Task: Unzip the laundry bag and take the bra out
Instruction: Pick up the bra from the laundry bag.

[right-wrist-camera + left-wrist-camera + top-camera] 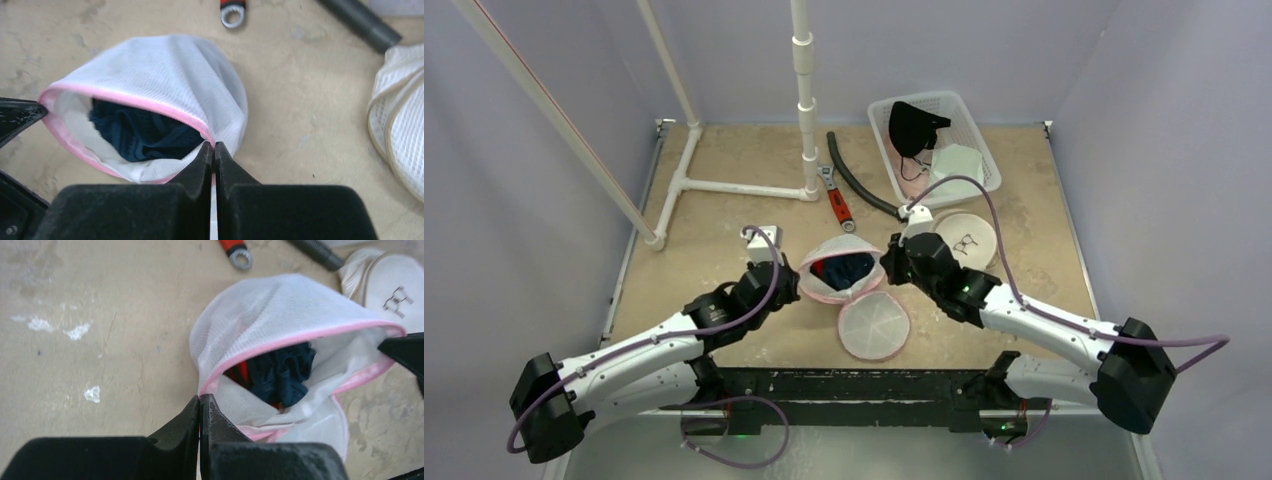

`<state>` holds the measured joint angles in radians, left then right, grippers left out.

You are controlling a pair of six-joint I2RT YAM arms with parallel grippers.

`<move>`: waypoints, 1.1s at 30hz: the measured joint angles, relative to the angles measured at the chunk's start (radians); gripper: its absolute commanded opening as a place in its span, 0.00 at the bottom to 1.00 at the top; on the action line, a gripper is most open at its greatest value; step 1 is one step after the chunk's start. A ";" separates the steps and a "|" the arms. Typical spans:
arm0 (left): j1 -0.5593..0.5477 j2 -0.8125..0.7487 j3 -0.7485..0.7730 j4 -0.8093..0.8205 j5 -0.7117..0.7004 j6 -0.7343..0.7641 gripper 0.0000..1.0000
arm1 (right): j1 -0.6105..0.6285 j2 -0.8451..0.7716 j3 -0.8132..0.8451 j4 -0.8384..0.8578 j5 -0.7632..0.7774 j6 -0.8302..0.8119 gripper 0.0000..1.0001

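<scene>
1. A white mesh laundry bag [829, 252] with a pink-trimmed rim sits near the middle of the tan counter [724, 230], between the two arms.
2. The bag's mouth gapes open and faces the arm bases, with its pink rim stretched between the two end effectors.
3. A dark navy fabric bra [282, 372] lies bunched inside the open mouth. It is fully within the bag, and a bit of red shows beside it.
4. The left end effector [200, 405] has its fingers pressed together, pinching the pink rim at the bag's left corner.
5. The right end effector [214, 150] is likewise closed tight, and it grips the pink rim at the bag's right corner.
6. A round white mesh panel [874, 325] with a pink edge lies flat on the counter just in front of the bag. Whether it is joined to the bag cannot be told.
7. A red-handled wrench [836, 200] and a black ribbed hose [856, 180] lie behind the bag.
8. A white plastic basket [979, 140] stands at the back, just right of centre, well apart from the bag.
9. A round cream mesh pouch [967, 238] lies near the right arm.
</scene>
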<state>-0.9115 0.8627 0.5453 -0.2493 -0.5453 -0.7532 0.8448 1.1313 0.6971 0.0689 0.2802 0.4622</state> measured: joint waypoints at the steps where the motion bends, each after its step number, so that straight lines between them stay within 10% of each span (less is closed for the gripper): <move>1: 0.000 0.000 -0.021 0.000 0.010 -0.012 0.00 | 0.000 -0.006 -0.022 -0.006 0.000 0.006 0.15; 5: 0.000 0.000 -0.059 0.002 0.049 -0.030 0.00 | 0.000 -0.029 -0.058 -0.039 0.005 0.025 0.47; 16: 0.001 0.055 -0.032 0.076 0.108 -0.041 0.00 | 0.042 -0.164 0.013 -0.039 -0.079 -0.032 0.56; 33: 0.001 0.046 -0.027 0.093 0.127 -0.052 0.00 | 0.150 0.196 0.082 0.046 -0.106 -0.027 0.87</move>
<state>-0.9108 0.9085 0.5182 -0.1566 -0.4183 -0.8051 0.9943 1.3277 0.7795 0.1150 0.1741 0.4351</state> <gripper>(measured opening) 0.005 0.847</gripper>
